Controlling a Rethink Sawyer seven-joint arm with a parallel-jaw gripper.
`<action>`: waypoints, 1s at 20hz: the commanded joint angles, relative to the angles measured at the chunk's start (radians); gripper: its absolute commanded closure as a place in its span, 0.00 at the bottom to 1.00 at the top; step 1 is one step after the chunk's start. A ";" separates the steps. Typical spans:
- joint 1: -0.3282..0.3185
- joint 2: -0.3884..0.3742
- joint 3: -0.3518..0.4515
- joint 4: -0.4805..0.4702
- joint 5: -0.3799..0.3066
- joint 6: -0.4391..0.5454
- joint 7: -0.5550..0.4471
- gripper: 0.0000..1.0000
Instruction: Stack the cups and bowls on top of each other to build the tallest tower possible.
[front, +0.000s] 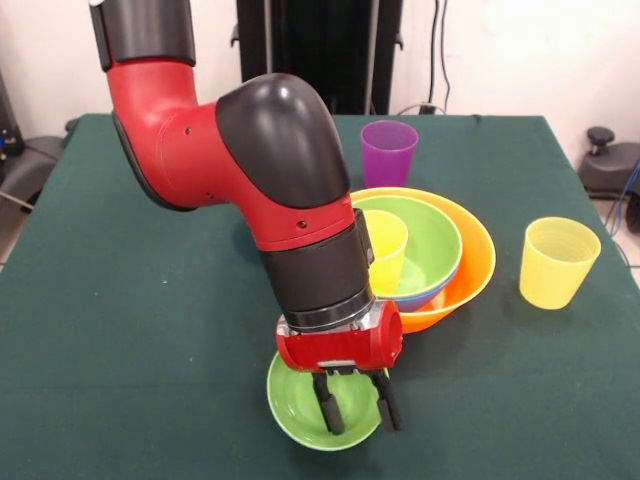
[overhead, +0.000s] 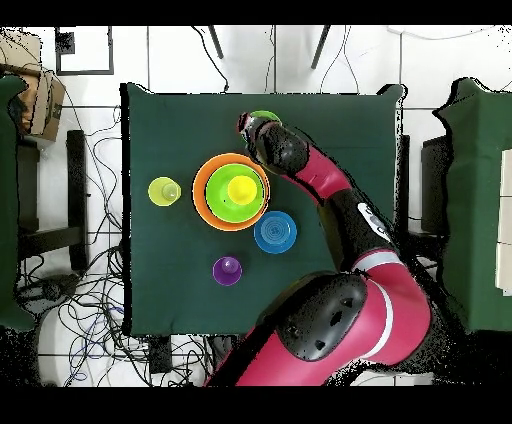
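The small green bowl (front: 315, 410) sits at the counter's (front: 120, 330) near edge; the gripper (front: 357, 408) hangs into it, fingers apart, one inside and one outside the rim. Behind stands the tower (front: 440, 270): orange bowl, blue, green, pale yellow cup. Purple cup (front: 388, 152) and yellow cup (front: 557, 262) stand apart.
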 joint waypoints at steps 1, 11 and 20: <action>0.026 0.034 -0.008 -0.025 0.003 -0.046 0.155 0.00; 0.054 -0.278 -0.167 0.189 0.014 0.069 0.291 0.00; 0.121 -0.429 -0.285 0.250 0.040 0.220 0.368 0.00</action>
